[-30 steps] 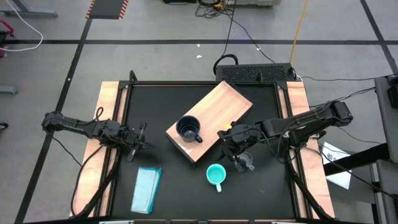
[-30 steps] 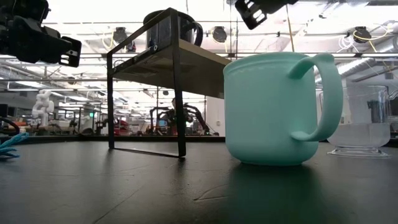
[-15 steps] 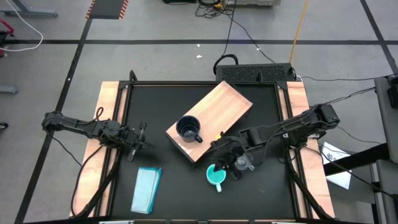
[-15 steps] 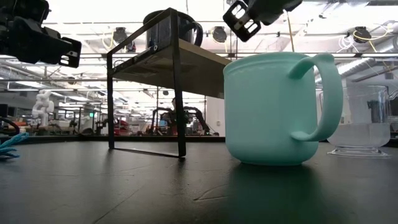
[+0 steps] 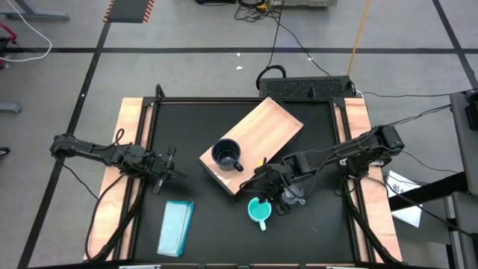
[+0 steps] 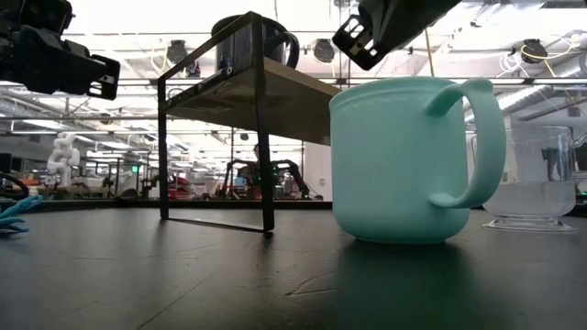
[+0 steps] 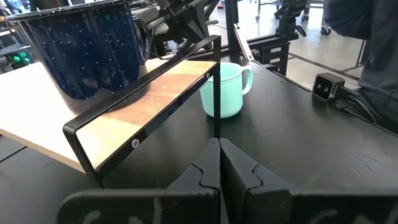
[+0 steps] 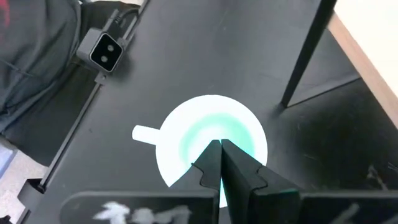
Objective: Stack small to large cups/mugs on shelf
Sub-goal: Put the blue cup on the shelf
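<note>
A turquoise mug (image 5: pixel 259 211) stands upright on the black table near its front, handle (image 8: pixel 144 133) toward the near edge. My right gripper (image 8: pixel 217 148) is shut and hovers above the mug's open mouth (image 6: pixel 404 160), tilted downward and clear of the rim, as the low view shows (image 6: pixel 356 41). A clear cup (image 5: pixel 296 198) stands just right of the mug. A dark navy mug (image 5: pixel 226 155) sits on the wooden shelf (image 5: pixel 258 138), near its front end. My left gripper (image 5: pixel 169 166) waits shut at the table's left, pointing toward the shelf (image 7: pixel 219 149).
A folded pale-teal cloth (image 5: pixel 176 226) lies at the front left of the table. The shelf stands on thin black metal legs (image 6: pixel 261 137). A small camera box (image 8: pixel 102 50) sits at the table's near edge.
My right gripper has moved toward the table's left and near edge and a little down, tipping its fingers further downward. It now hangs over the turquoise mug, still shut. The mugs and the shelf have stayed in place.
</note>
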